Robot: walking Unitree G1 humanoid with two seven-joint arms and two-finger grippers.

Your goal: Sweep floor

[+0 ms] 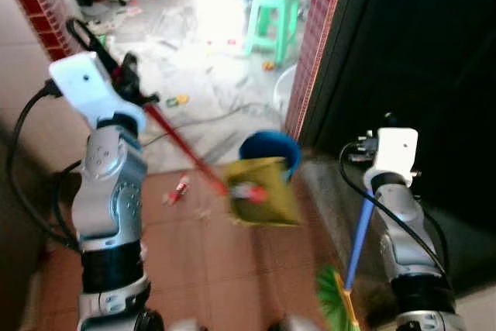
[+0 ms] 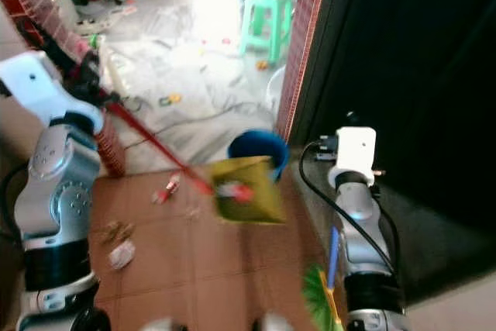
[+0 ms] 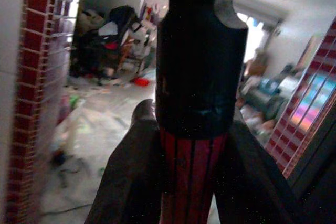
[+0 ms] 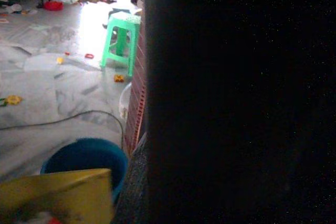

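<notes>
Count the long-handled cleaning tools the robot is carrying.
2: a dustpan on a red handle, gripped in the left tool, and a broom with a blue handle by the right arm.

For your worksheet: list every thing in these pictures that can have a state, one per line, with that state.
left gripper: shut on the dustpan handle
yellow dustpan: lifted off the floor, litter inside
right gripper: hidden, cannot tell
broom: at the right arm, green bristles low
blue bucket: upright, behind the dustpan
green stool: upright
wrapper: lying unswept on the tiles
</notes>
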